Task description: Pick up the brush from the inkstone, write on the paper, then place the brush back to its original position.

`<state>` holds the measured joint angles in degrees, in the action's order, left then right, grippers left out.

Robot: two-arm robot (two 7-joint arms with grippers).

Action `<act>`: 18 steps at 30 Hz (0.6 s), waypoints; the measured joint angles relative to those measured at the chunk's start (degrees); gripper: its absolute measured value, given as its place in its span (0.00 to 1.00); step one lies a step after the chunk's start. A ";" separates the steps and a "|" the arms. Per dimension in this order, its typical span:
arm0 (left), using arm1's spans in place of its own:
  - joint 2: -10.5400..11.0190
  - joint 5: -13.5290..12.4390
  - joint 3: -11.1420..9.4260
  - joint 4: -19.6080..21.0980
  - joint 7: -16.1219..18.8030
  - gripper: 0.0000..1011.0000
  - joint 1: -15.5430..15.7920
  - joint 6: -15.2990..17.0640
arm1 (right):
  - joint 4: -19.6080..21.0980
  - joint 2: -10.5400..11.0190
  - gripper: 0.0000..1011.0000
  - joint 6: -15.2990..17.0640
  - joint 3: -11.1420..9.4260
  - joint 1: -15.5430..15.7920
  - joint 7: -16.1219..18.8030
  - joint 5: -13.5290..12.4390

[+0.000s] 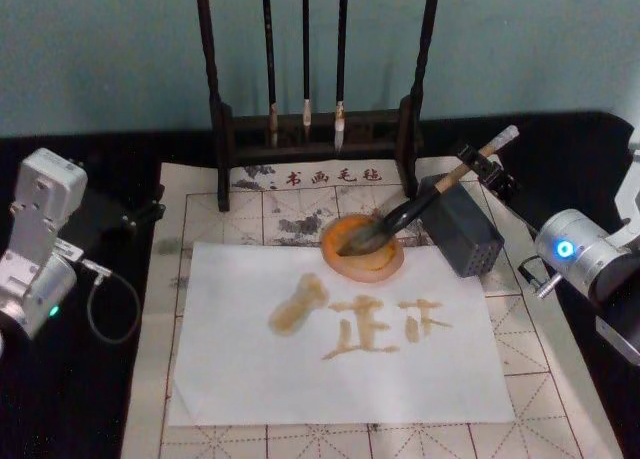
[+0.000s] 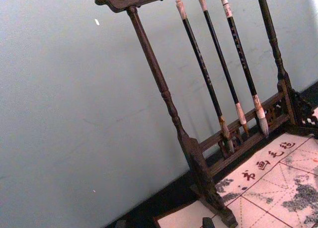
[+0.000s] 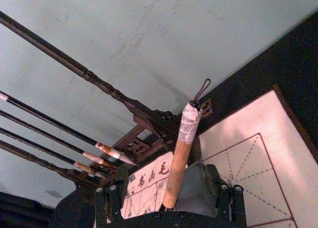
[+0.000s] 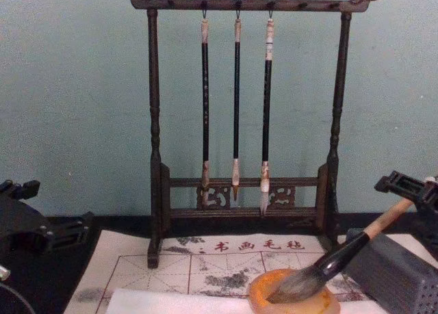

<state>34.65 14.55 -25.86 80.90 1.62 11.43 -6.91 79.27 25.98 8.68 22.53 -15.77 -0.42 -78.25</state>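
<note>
Three thin brushes point(image 4: 236, 102) hang on the dark wooden rack point(image 4: 155, 143) at the back edge of the counter point(image 1: 150, 149). In front of the rack lies the beige grid mat point(image 1: 560, 379), and on it the paper point(image 1: 250, 379), which bears amber-brown strokes.

The inkstone point(image 1: 365, 264) sits at the paper's back edge, toward the right. The brush point(image 1: 395, 219) lies tilted, its bristle head resting in the inkstone and its handle rising toward the back right corner, over the grey ribbed block point(image 1: 462, 231) standing just beside the inkstone.

The right gripper point(image 1: 478, 166) is at the upper part of the handle, near the white end. In the right wrist view its fingers point(image 3: 108, 202) stand on either side of the handle; they are open and do not pinch it.

The left arm point(image 1: 40, 244) is parked over the left edge of the counter, well apart from the paper. Its fingers are open.
</note>
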 joint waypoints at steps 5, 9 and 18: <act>0.00 0.00 0.00 0.00 0.00 0.99 0.00 0.00 | 2.44 1.56 0.99 -0.44 -0.47 1.95 -0.39 -1.19; 0.00 0.00 0.00 0.00 0.00 0.99 0.00 0.00 | 5.01 3.26 0.99 -0.65 -0.58 3.85 -0.74 -1.83; 0.00 0.00 0.00 0.00 0.00 0.99 0.00 0.00 | 11.05 7.36 0.99 -4.45 0.32 7.95 -0.95 3.98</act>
<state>34.65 14.55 -25.86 80.90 1.62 11.43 -6.91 90.32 33.34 4.23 22.85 -7.82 -1.37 -74.26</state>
